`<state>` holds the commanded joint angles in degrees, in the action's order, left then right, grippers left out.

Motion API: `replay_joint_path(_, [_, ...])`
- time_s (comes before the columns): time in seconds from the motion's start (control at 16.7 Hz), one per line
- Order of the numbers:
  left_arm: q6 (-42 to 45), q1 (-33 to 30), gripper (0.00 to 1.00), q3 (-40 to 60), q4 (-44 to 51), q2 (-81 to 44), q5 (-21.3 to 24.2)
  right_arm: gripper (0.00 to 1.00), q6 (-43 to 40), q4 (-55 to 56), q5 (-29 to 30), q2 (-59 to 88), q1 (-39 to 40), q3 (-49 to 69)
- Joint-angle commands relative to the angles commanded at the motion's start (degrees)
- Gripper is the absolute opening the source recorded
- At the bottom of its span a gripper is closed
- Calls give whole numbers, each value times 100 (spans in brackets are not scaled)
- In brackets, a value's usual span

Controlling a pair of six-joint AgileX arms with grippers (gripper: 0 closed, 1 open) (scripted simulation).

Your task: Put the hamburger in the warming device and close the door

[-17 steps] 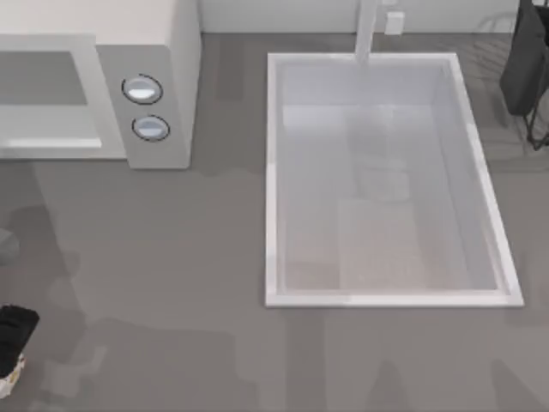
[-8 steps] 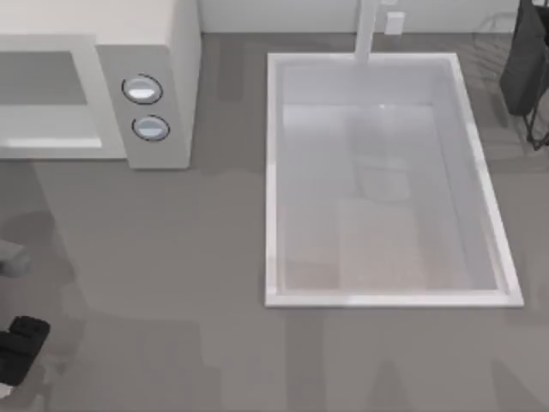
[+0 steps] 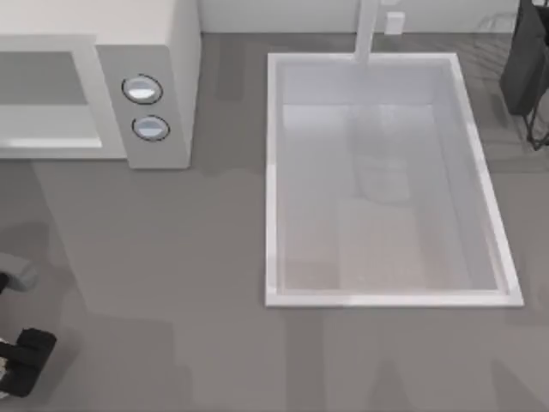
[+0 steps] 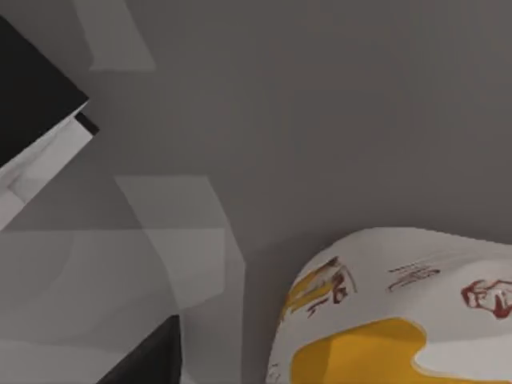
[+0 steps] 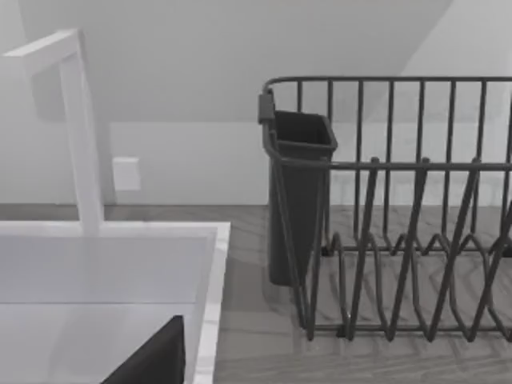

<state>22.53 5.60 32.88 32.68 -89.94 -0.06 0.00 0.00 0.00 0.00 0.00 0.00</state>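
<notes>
Two silver-blue knobs [image 3: 146, 108] sit stacked on the panel of the warming device [image 3: 154, 51], a big white box at the top view's far left with its grey cavity facing the table. Its door can't be made out from above.

Left gripper [image 3: 21, 360] is way down at the near-left corner of the table, well apart from the microwave. From its wrist camera you get a close look at the hamburger [image 4: 400, 320]: it's a rounded cream-white wrapped thing with a big orange-yellow patch and little dark red printed drawings and scribbles on the wrapper. It's lying on the grey tabletop [image 3: 171, 257] just beside the gripper, with one dark fingertip [image 4: 152, 360] poking in next to it. Can't tell whether the fingers are apart or together.

Right arm is parked off at the far right. Its wrist view looks at the white sink basin [image 3: 386, 180], the tap [image 5: 80, 128] and a dark wire dish rack [image 5: 400, 208] with a cutlery holder.
</notes>
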Motion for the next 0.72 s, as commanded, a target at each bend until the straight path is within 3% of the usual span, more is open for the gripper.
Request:
replay_joint_path(0.12, [0,0,100,0,0,0,0,100,0,0,0,0,0,0])
replay_joint_path(0.72, [0,0,25,0,0,0,0,100,0,0,0,0,0,0])
